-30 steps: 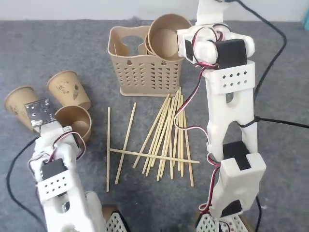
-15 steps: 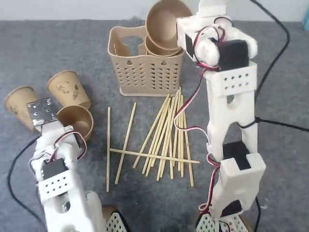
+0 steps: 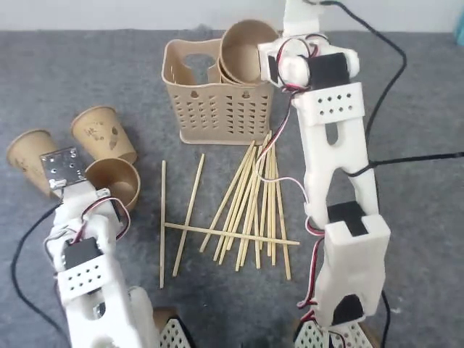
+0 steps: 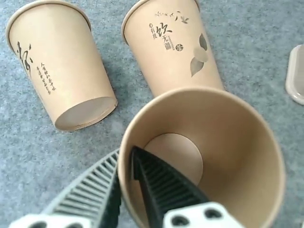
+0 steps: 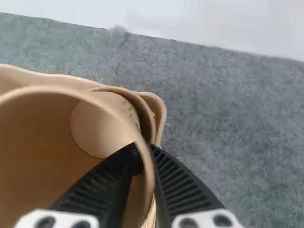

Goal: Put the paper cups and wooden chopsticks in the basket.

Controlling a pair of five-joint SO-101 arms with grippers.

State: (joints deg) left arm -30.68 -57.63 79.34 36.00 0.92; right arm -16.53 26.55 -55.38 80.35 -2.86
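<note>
At the lower left of the high view, the left gripper (image 4: 126,153) pinches the rim of an upright paper cup (image 3: 112,181), one finger inside and one outside. Just beyond it two more paper cups (image 3: 105,134) lie on their sides on the grey mat (image 3: 87,72). Mid-frame, the wooden chopsticks (image 3: 250,199) lie fanned out on the mat. At the upper centre stands the basket (image 3: 217,109), where the right gripper (image 5: 144,152) clamps the rim of a tilted paper cup (image 3: 246,51) nested in another cup (image 5: 142,107) inside it.
</note>
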